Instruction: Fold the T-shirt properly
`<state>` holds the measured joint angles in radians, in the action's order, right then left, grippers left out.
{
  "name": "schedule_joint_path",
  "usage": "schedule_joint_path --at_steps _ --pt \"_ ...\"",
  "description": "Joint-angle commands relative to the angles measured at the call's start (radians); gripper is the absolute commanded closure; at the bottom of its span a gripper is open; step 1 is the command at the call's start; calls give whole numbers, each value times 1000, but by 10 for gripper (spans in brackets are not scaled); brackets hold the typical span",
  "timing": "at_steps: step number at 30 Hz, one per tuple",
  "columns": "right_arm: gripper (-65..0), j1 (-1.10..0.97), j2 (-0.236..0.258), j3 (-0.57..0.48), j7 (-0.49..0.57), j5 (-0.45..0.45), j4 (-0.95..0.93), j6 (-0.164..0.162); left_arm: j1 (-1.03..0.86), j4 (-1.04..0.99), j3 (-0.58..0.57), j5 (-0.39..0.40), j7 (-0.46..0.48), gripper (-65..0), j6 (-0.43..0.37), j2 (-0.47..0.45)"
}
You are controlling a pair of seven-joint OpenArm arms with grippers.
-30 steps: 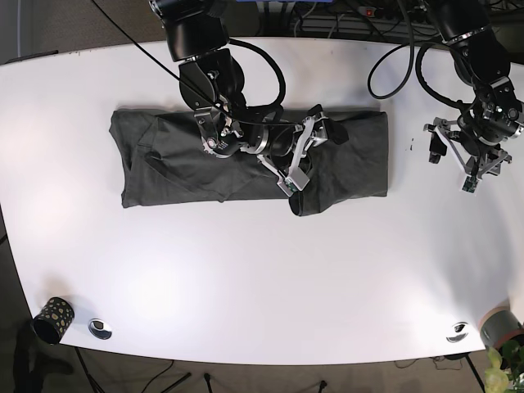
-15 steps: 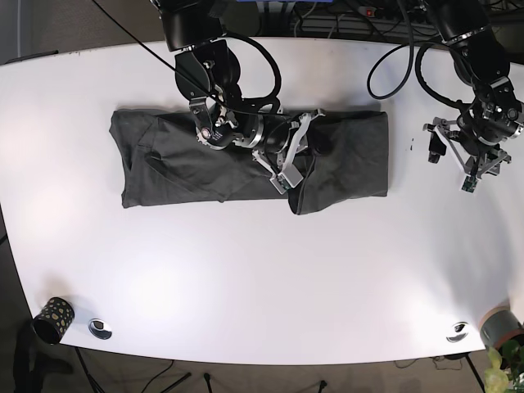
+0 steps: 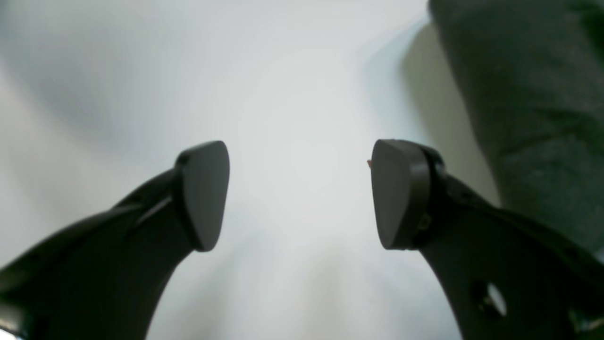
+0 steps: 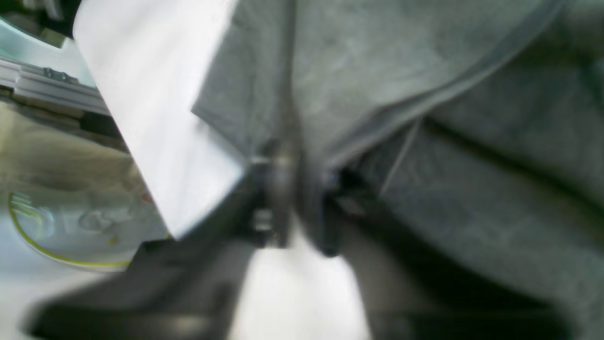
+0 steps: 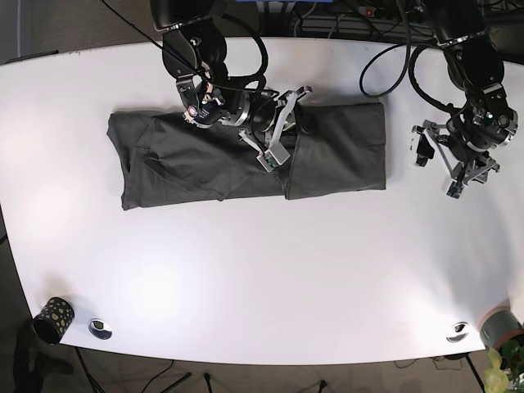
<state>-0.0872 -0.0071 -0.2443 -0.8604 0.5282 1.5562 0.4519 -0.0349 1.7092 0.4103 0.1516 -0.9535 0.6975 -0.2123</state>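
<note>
The dark grey T-shirt (image 5: 205, 155) lies partly folded as a long band across the far half of the white table (image 5: 262, 278). My right gripper (image 5: 288, 131) sits over the shirt's middle, shut on a fold of its fabric. In the blurred right wrist view the cloth (image 4: 472, 189) bunches at the closed fingertips (image 4: 283, 165). Off the shirt's right edge, my left gripper (image 5: 434, 168) stands open over bare table. The left wrist view shows its fingers (image 3: 203, 196) wide apart with nothing between them. There the shirt (image 3: 528, 94) is at the upper right.
A dotted cup (image 5: 51, 318) and a small metal disc (image 5: 100, 328) sit at the near left corner. Another disc (image 5: 458, 332) and a grey pot with a plant (image 5: 501, 327) are at the near right. Cables hang behind the far edge.
My right gripper has moved away and left with the fabric in it, drawing the shirt's lower right flap inward. The left gripper has shifted slightly left, still open.
</note>
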Motion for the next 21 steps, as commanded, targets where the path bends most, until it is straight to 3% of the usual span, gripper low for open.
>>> schedule_joint_path --at_steps 1,4,7,12,15,21 --pt "-201 13 11 1 19 19 0 8 28 18 -18 15 20 -439 1 -11" --pt "-319 10 12 16 17 19 7 8 34 21 -54 15 20 -439 1 -11" --pt "-373 -1 12 64 11 25 51 9 48 25 -92 15 20 -439 1 -9" --pt "-373 -44 17 92 11 25 165 15 72 51 -135 15 20 -439 1 23" --pt "-373 -49 52 92 11 27 215 15 86 53 -152 13 18 -439 1 67" --pt "-373 -50 55 147 11 27 250 15 91 44 -225 13 18 -439 1 130"
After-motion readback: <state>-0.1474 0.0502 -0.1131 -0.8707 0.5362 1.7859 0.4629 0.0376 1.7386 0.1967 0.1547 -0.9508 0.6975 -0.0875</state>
